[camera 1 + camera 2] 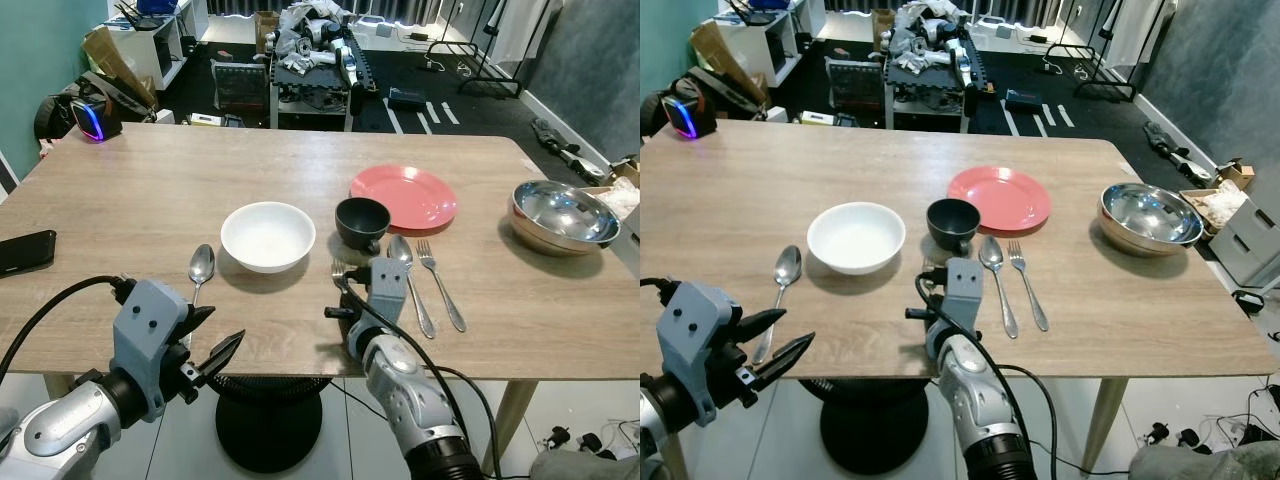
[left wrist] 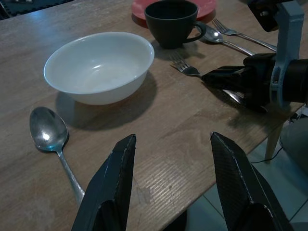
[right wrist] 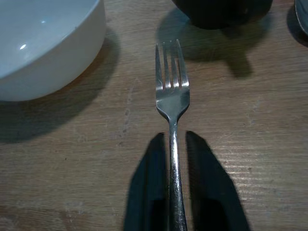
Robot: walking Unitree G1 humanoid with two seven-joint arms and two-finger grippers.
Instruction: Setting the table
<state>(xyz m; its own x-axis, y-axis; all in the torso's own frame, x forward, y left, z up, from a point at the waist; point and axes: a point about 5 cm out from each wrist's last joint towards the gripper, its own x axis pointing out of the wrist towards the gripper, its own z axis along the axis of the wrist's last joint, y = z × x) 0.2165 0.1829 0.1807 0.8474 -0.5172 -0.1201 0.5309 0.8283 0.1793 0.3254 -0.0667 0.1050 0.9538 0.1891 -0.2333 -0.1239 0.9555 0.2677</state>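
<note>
Table (image 1: 120, 190): wooden top, with the setting laid out toward its near edge.
Bowl (image 1: 267, 235): white, sat near the middle of the near half, upright.
Cup (image 1: 361, 222): black, just beside the bowl on its right, touching the near rim of the plate as far as I could see.
Plate (image 1: 405, 195): red, behind the cup, toward the right half of the top.
Steel bowl (image 1: 562, 215): stood close to the right edge, well apart from the rest.
Spoon (image 1: 200, 270): lay left of the bowl, handle pointing at the near edge.
Second spoon (image 1: 408, 275) and second fork (image 1: 440, 280): lay side by side on the cup's right, near the plate, handles toward the near edge.
Fork (image 3: 171, 125): lay flat on the top between bowl and cup, tines pointing away from the near edge.
Right gripper (image 3: 175, 187): was down at the near edge, a black finger on either side of the fork's handle; the fingers stood a little apart from it, not yet gripping the fork on the wood.
Left gripper (image 2: 171, 183): hung over the near edge, close to the spoon's handle, fingers (image 2: 118, 178) spread wide and holding nothing.
Phone (image 1: 25, 250): a dark one lay by the left edge.
Speaker (image 1: 90, 118): glowing blue, sat on the top at the far left corner.
Floor beyond: dark, cluttered with a rack (image 1: 310, 60) piled with gear.
</note>
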